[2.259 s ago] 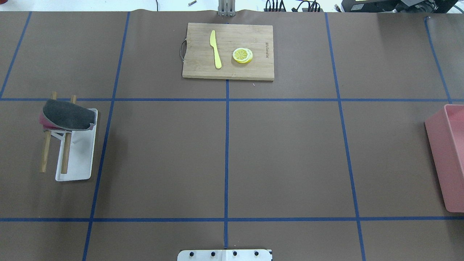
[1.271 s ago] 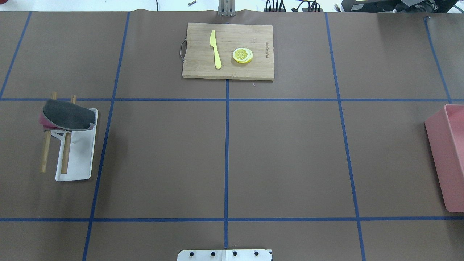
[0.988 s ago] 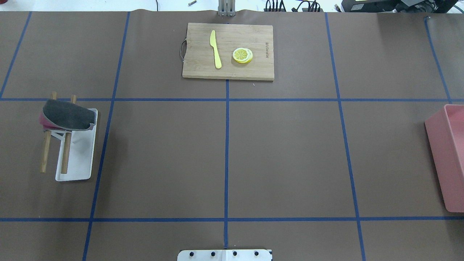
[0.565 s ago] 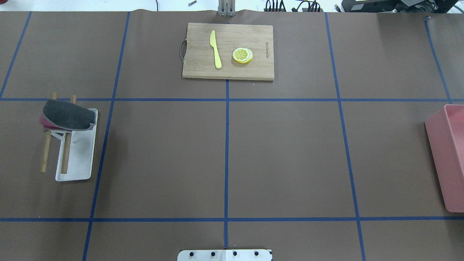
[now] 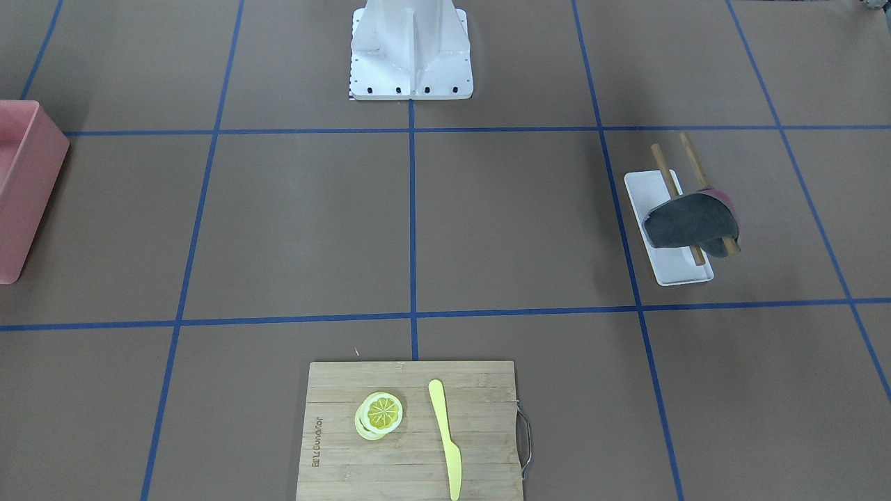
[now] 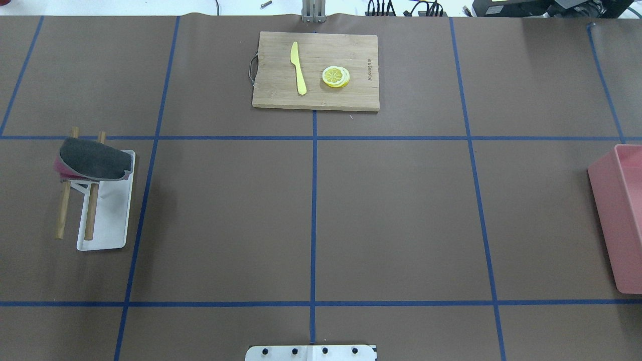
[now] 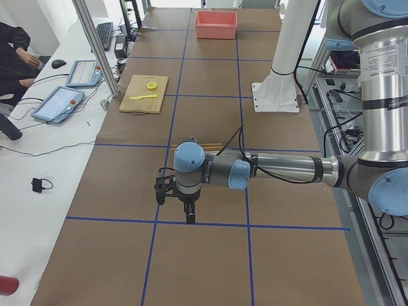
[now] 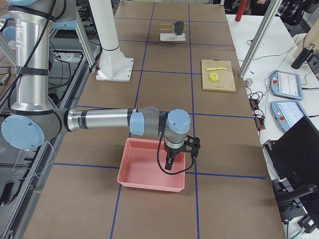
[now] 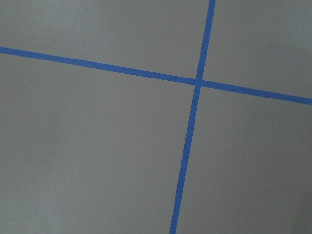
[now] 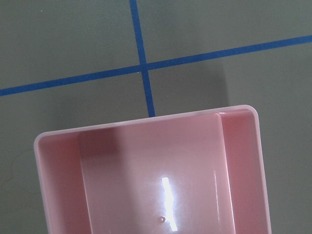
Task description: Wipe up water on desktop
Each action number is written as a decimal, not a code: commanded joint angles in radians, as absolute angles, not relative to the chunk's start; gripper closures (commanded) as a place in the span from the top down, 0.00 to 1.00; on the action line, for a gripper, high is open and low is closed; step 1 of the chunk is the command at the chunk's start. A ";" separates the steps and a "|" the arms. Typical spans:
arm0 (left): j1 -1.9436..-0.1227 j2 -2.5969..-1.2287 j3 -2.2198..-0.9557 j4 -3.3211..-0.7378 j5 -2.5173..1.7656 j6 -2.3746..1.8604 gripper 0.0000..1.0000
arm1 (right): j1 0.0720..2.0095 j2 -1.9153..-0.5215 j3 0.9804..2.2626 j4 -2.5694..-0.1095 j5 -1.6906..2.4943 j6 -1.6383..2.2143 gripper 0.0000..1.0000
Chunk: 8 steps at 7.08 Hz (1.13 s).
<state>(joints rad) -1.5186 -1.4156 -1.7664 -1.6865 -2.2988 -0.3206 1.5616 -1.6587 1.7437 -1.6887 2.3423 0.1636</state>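
Pincers first: the left gripper (image 7: pixel 174 205) hangs fingers-down over the desktop (image 6: pixel 401 215), close to a crossing of blue tape lines, and the right gripper (image 8: pixel 180 155) hangs fingers-down over the pink bin (image 6: pixel 614 225). Each shows only in a side view, so I cannot tell whether either is open or closed, and nothing can be seen between the fingers. The desktop is a flat matte brown surface that fills the table, split into big rectangles by the tape. The left wrist camera sees only this brown surface and one tape crossing. On the robot's left side stands a white tray (image 6: pixel 113 225) with a rack of two wooden rods (image 6: pixel 90 215). A dark grey cloth (image 6: pixel 93 160) is draped over the rods, with a red edge showing under it. At the far edge, opposite the robot's base plate (image 6: pixel 311 352), lies a bamboo cutting board (image 6: pixel 351 95). It carries a yellow knife (image 6: pixel 299 70) beside a small stack of lemon slices (image 6: pixel 335 76). The pink bin sits at the robot's right end, and the right wrist camera looks down into it.
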 commanded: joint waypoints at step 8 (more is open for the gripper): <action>-1.500 -1.587 -1.790 -1.684 -2.420 -0.535 0.98 | 1.562 -1.603 1.804 -1.686 2.371 0.182 1.00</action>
<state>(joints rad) -1.5057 -1.5456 -1.7997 -1.6876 -2.3385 -0.4604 1.5618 -1.6320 1.8017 -1.6812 2.3652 0.1747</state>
